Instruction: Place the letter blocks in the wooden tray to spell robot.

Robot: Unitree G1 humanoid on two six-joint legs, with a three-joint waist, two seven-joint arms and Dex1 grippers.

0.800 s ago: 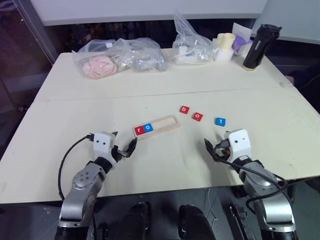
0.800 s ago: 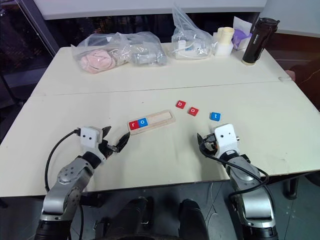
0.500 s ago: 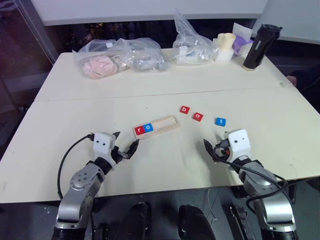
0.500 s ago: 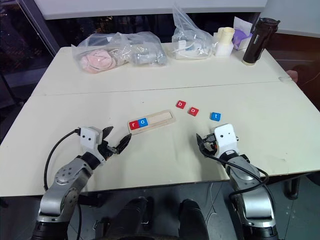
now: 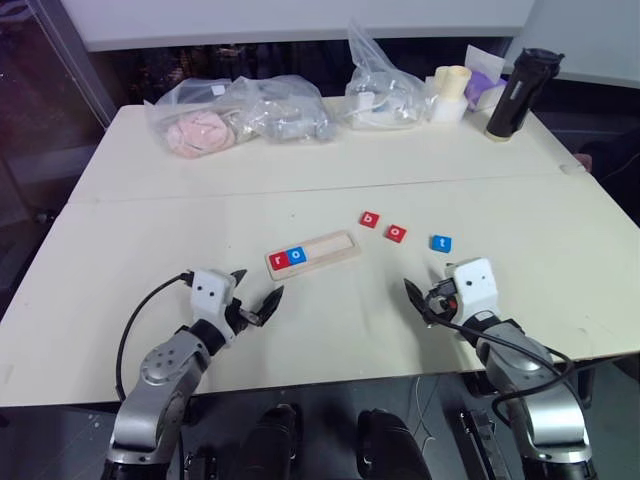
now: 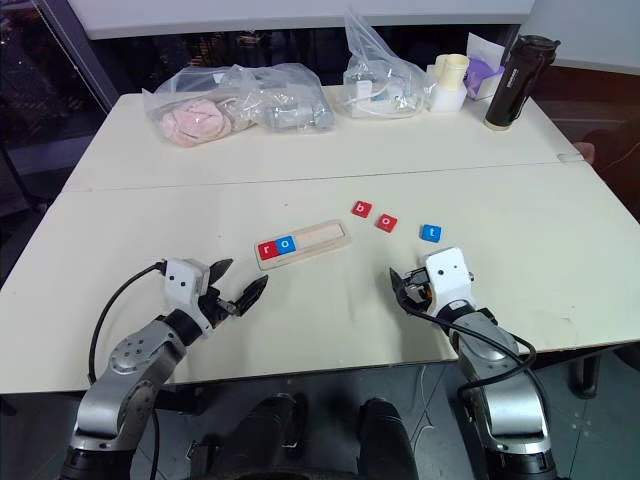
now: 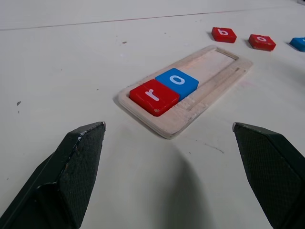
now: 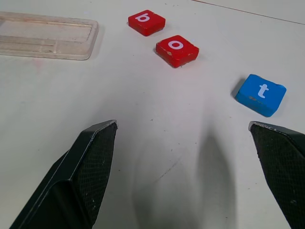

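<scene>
Left eye view: the long pale wooden tray [image 5: 312,252] sits mid-frame holding glossy red r [image 5: 278,258] and blue o [image 5: 296,255]. Both the left gripper [image 5: 254,298] and right gripper [image 5: 420,300] hang spread, empty.

Right wrist view: red b [image 8: 146,22], red o [image 8: 177,50] and blue t [image 8: 260,94] lie loose; a careless pinch could skid these slick tiles.

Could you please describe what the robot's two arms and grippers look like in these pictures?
Both arms are silver-grey metal with rounded joint housings. Each wrist carries a white boxy module with small dark dots on its face, and a black cable loops from it back along the arm. The left gripper and right gripper each have two black, wedge-shaped fingers with a finely textured inner surface.
</scene>
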